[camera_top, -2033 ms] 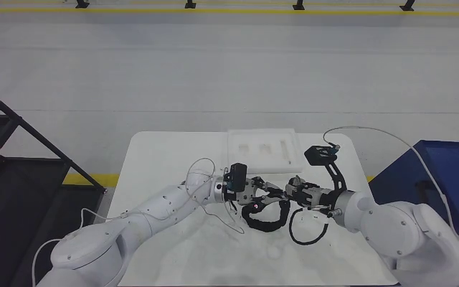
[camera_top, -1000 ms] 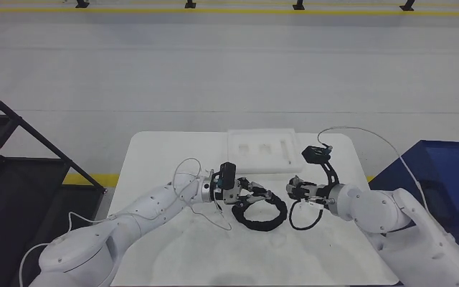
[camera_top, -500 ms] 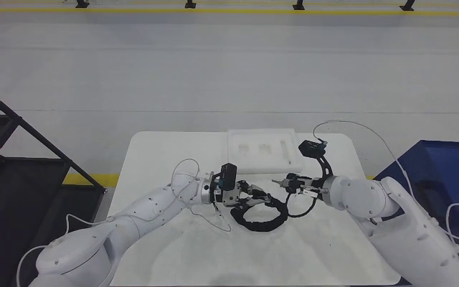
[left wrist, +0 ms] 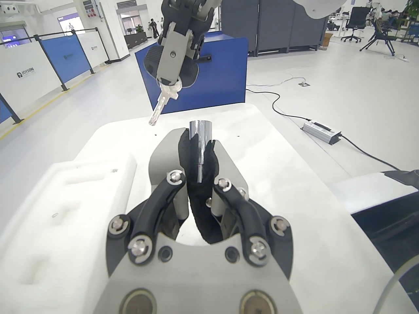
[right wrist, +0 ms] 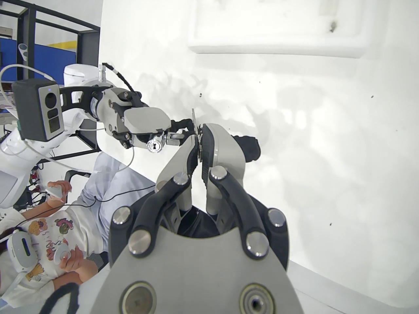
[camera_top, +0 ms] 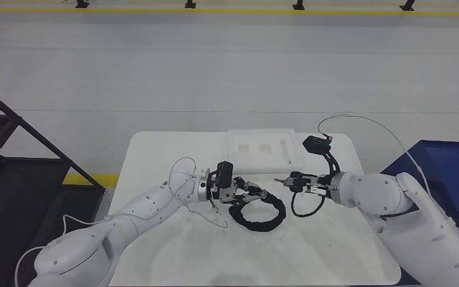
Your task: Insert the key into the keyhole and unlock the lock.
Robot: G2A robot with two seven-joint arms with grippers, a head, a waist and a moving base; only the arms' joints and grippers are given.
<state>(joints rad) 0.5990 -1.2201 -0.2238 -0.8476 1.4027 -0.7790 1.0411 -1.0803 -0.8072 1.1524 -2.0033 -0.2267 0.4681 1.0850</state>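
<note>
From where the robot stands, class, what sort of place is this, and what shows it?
Probably a large indoor robotics lab or test hall: a wide pale floor with a yellow line, blue-and-white barrier panels, and office chairs beyond the white table.

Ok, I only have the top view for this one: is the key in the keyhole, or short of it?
Observer: Short of it. In the left wrist view the key hangs apart from the lock cylinder, with its tip off to one side of the cylinder's end.
Operator: Is it actually gripped, or just resting there?
Observer: Gripped. The right pincer is shut on the key's head, which is edge-on in the right wrist view.
Operator: And who has the lock?
Observer: The left pincer is shut on the cylinder, which sticks out past its fingertips.
</note>
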